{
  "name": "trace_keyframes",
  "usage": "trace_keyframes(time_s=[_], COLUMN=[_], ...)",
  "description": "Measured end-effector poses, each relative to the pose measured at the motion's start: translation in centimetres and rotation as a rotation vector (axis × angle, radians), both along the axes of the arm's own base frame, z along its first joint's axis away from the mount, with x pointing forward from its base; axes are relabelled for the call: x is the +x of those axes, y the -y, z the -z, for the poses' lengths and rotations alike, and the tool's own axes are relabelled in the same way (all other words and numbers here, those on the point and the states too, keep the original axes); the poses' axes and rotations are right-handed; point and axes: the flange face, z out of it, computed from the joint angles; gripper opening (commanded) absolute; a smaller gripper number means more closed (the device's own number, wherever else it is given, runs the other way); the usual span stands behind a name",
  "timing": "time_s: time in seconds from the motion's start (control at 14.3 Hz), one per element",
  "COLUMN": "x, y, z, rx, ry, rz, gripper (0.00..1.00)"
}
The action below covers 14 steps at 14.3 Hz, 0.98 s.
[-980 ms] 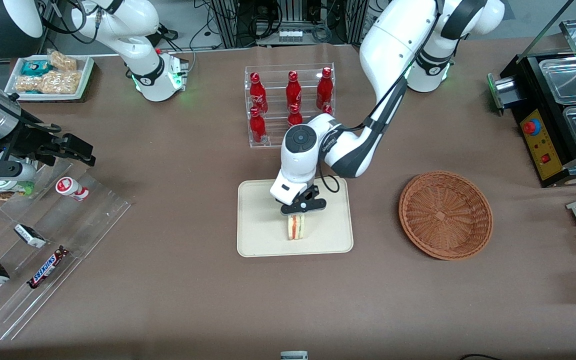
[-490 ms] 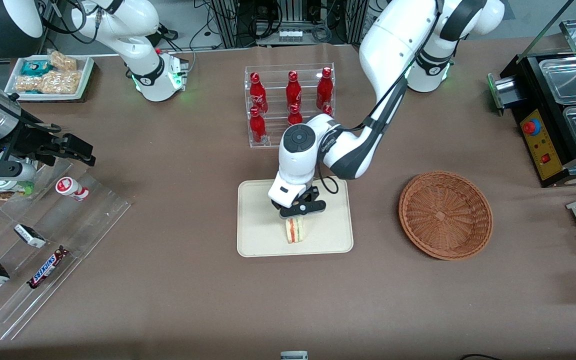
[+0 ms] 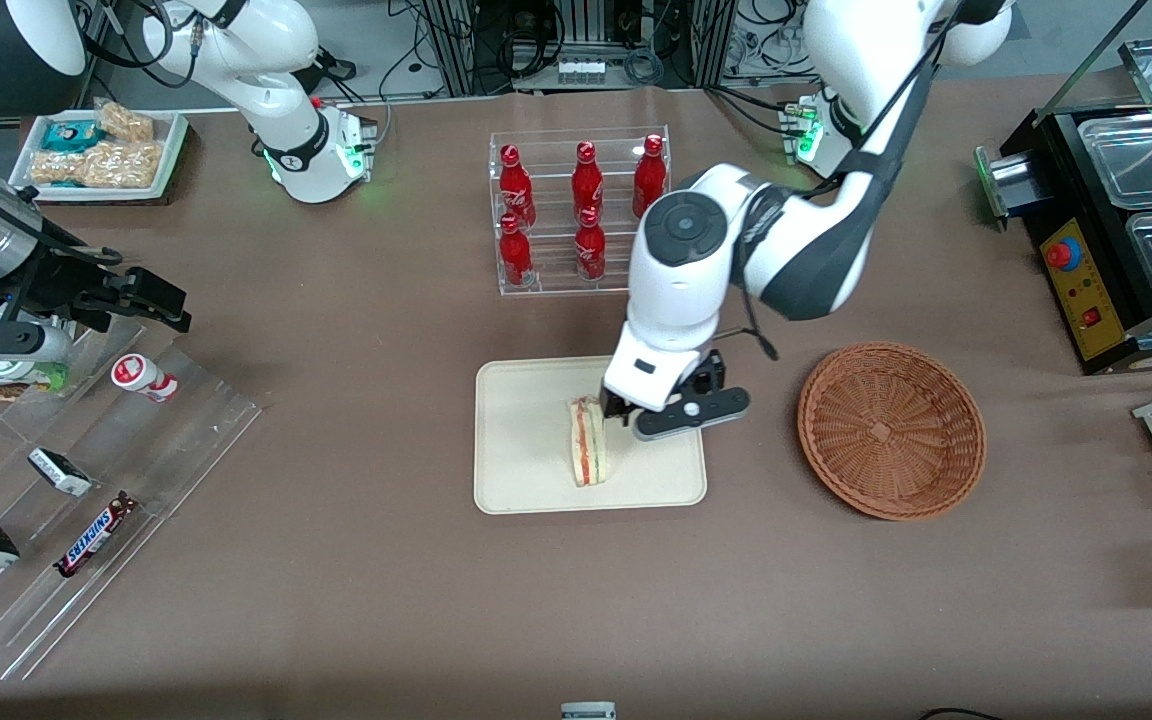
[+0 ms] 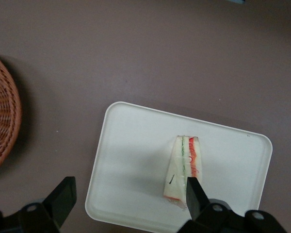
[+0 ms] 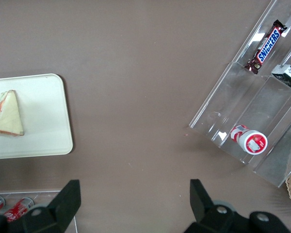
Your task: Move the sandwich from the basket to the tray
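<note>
The gripper (image 3: 658, 418), fingers now spread wide and empty, has let go and lifted off beside the sandwich (image 3: 588, 454), which rests on the tray (image 3: 521, 480); the basket (image 3: 891, 430) sits empty, so the task looks complete.

The picture's edge cuts off most of the round reddish-brown wicker basket (image 4: 2, 114) and the black gripper (image 4: 128, 199).

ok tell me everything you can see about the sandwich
The sandwich is a small wedge of pale bread with red-orange and green filling stripes. It stands on edge on the cream tray, filling facing up, nothing gripping it. The open gripper hangs raised beside it, toward the basket.
</note>
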Motion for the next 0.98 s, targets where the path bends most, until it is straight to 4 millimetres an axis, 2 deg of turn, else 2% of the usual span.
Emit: trace_keyframes(time_s=[0.14,0.28,0.56,0.84,0.98], x=[0.9,2.1,2.8,0.8,-0.8], y=[-3.3,-8.2,-17.2,-25.8,-29.2], z=[-1.8,-3.3,-4.6,-6.8,-8.5], rx=[0.022,0.047,0.092,0.081,0.076], ry=[-0.017,-0.048,-0.126,-0.207,-0.254], rz=[-0.05,-0.102,-0.046,0.047,0.107], gripper=[1.0,1.0,1.0,1.0,1.0])
